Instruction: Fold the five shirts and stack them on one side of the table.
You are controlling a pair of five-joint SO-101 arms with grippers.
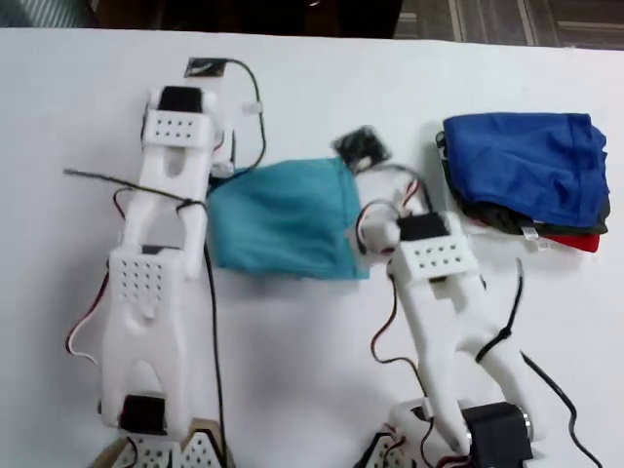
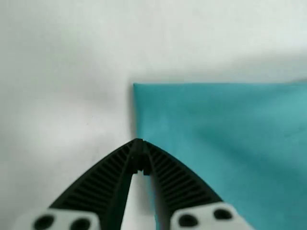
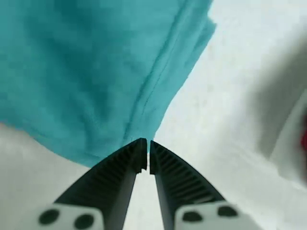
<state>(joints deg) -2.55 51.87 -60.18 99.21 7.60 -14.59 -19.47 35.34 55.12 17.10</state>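
Looking down from the high view, the teal shirt (image 1: 288,219) lay folded flat on the white table (image 1: 312,88) between the left arm (image 1: 156,273) and the right arm (image 1: 439,283). The stack (image 1: 526,171) sat well apart on the right arm's far side, blue on top, black and red edges under it. Risk judged here: uneven pulls from the two arms while carrying the teal shirt over would likely open or skew the fold, and dragging it into the stack could shove the blue top layer off. Left wrist view: the left gripper (image 2: 138,143) was clenched, tips meeting right at the shirt's straight edge; could not tell if any cloth was pinched, so a lift might come up empty on that side and leave the shirt swinging from one corner. Right wrist view: the right gripper (image 3: 146,143) was closed above the shirt's hem near a corner, creases running to the tips. The bite looked thin, so it could slip out mid-move, and the folded layers might separate.
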